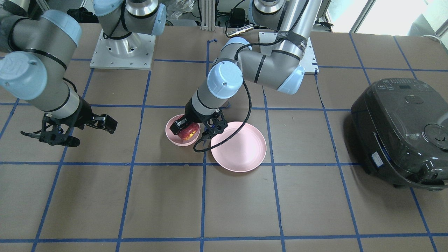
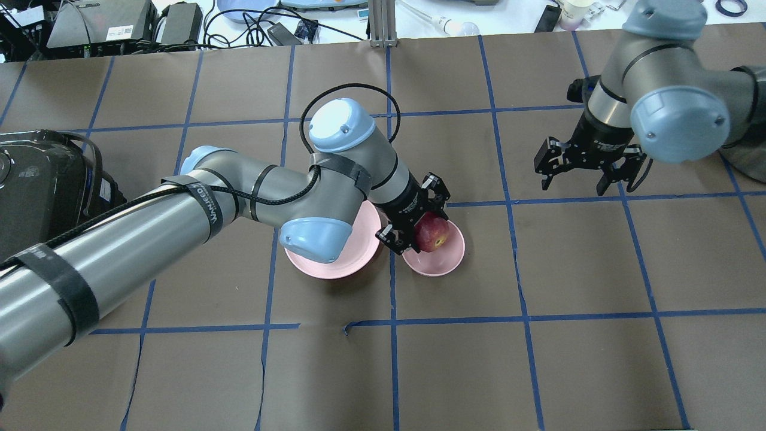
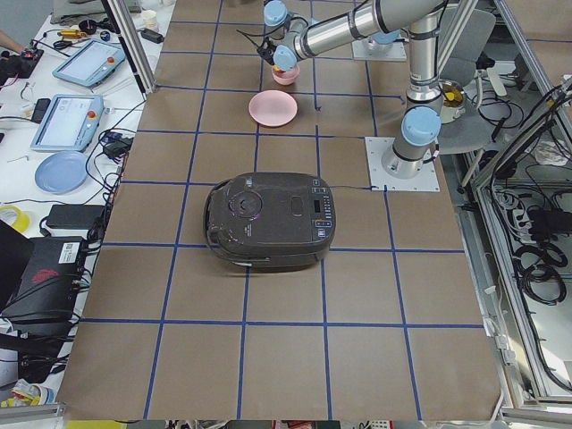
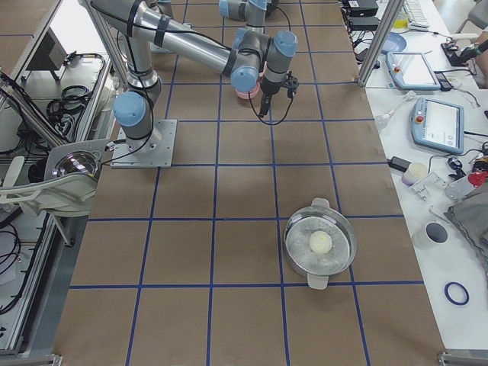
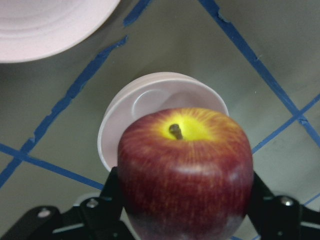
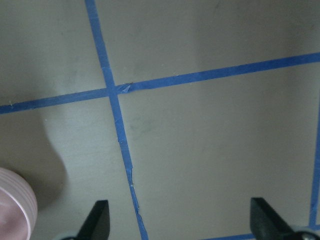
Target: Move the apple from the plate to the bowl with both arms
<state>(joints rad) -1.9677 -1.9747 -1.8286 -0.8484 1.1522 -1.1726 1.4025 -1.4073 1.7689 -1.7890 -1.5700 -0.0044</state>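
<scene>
The dark red apple [image 5: 185, 170] with a yellow patch is gripped between the black fingers of my left gripper [image 2: 423, 229]. It hangs just over the small pink bowl [image 2: 447, 261], seen also in the front view [image 1: 188, 133]. The bowl [image 1: 174, 139] stands right beside the wide pink plate [image 1: 241, 148], which has nothing on it. In the left wrist view the bowl [image 5: 150, 97] lies below the apple and the plate [image 5: 45, 25] is at the top left. My right gripper [image 2: 574, 179] is open and empty, hovering over the table well to the bowl's right.
A black rice cooker [image 1: 402, 133] sits on my left side of the table. A metal pot [image 4: 320, 244] with a white knob on its lid stands at the table's right end. The left arm's black cable [image 1: 210, 145] loops over the plate's edge.
</scene>
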